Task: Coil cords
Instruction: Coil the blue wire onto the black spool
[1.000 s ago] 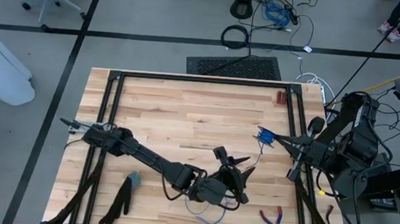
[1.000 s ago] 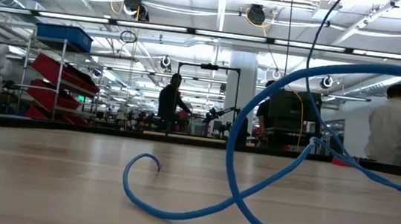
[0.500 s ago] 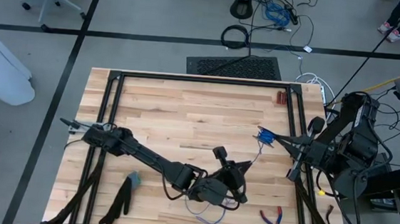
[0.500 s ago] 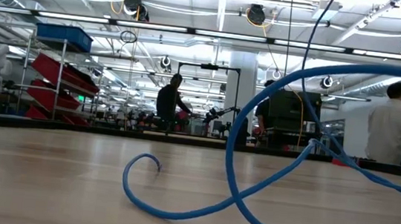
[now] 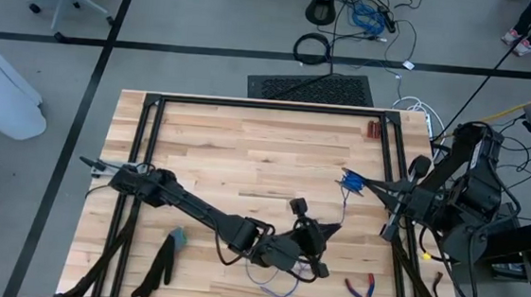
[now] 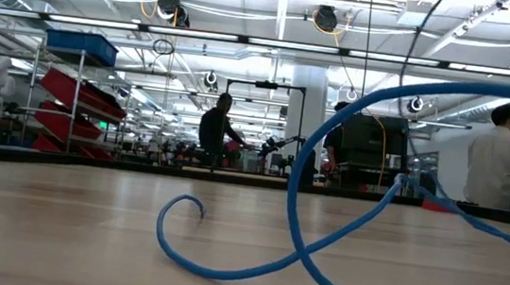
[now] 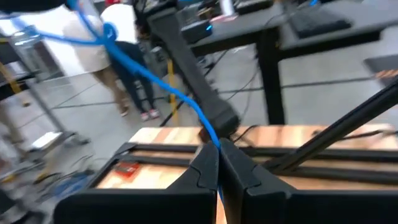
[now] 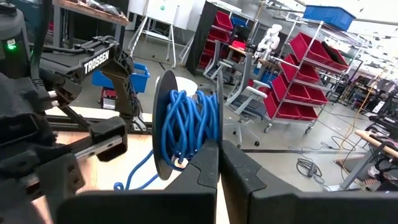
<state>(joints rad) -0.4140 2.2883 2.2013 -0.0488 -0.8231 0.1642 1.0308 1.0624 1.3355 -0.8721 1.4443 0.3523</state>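
I found the coiling part done. The cord (image 8: pixel 186 127) was blue, and a good many turns of it were already wound between the dark discs of a small spool (image 8: pixel 163 124), which the right gripper (image 8: pixel 217 149) held pinched between its closed fingers at the table's right edge, the spool (image 5: pixel 352 182) showing there from above. That spool was the only holder of any kind I could see, and it held nothing but those windings.

The rest was still loose. A length of cord (image 5: pixel 341 210) ran from the spool down toward the left gripper (image 5: pixel 319 236), which was held well above the table, right of centre, its fingers closed narrowly on the cord (image 7: pixel 208 127). Beyond it, slack lay in open loops (image 5: pixel 274 280) on the wood (image 5: pixel 246 156), plain to see at table height (image 6: pixel 223 263).

I judged roughly that the loose remainder still had to be fed onto the spool. How much the spool could yet take, I could not tell. Red-handled pliers (image 5: pixel 362 290) lay near the front right corner, untouched.
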